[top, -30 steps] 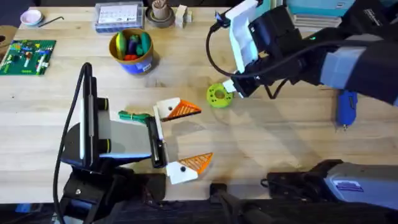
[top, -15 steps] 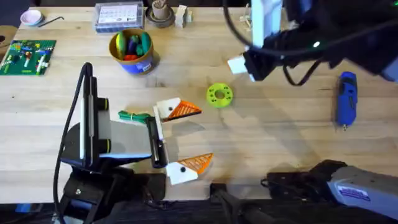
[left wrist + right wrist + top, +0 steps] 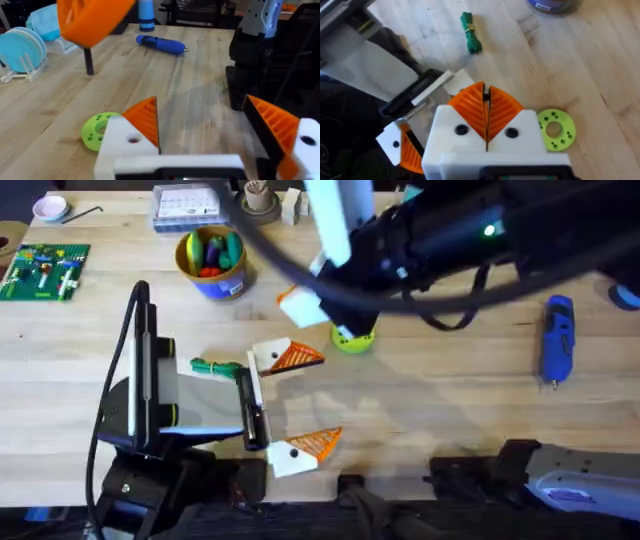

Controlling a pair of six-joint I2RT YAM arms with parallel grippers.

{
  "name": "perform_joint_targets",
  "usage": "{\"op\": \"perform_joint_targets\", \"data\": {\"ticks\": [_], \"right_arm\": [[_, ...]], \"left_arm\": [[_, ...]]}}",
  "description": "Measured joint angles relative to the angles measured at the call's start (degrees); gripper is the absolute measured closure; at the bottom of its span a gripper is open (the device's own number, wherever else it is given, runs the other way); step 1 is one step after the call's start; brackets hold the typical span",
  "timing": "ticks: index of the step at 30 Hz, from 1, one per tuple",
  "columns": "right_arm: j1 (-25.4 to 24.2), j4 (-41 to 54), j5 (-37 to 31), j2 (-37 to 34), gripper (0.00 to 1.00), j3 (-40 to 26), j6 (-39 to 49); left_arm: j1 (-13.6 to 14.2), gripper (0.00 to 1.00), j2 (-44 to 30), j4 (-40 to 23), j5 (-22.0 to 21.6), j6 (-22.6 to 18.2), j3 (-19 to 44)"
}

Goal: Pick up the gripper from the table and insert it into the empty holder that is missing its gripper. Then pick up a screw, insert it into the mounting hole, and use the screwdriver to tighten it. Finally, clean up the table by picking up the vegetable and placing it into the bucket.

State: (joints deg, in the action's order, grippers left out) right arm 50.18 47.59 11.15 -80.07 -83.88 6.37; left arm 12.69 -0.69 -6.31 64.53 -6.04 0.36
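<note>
- Both orange pads sit on the left gripper (image 3: 290,405), whose jaws stand wide apart, holding nothing; no holder looks unfilled.
- Since a second ago the right gripper (image 3: 486,122) has swung leftward over the green disc (image 3: 352,338), pads pressed together, holding a dark screw.
- Its wrist now nears the left gripper, so inserting the screw into the mounting hole seems next, judging by that.
- Bucket (image 3: 212,262) stands behind on the surface (image 3: 440,420).

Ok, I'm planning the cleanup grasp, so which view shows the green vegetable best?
The right wrist view. There the vegetable lies whole and uncovered on bare wood, with its shape and direction plain. The overhead view shows it smaller, tucked close against the left arm, so its near end is hard to separate from the arm.
</note>
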Motion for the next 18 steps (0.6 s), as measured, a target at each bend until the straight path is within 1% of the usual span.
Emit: {"op": "perform_joint_targets", "data": {"ticks": [4,8,13,18], "right_arm": [[3.91,-0.81,0.98,-0.68,0.995,0.00,0.00],[6.58,-0.79,1.52,-2.22,0.995,0.00,-0.20],[7.94,-0.36,1.82,-5.40,0.995,0.00,-0.42],[7.94,0.59,1.80,-5.75,0.995,-0.02,-0.44]], "left_arm": [[0.00,0.007,0.00,0.00,-0.02,0.00,0.00],[0.00,0.007,0.02,0.00,0.00,0.00,0.00],[0.00,0.007,0.00,0.00,0.00,0.00,0.00],[0.00,0.008,0.00,-0.07,0.06,0.06,0.00]]}}
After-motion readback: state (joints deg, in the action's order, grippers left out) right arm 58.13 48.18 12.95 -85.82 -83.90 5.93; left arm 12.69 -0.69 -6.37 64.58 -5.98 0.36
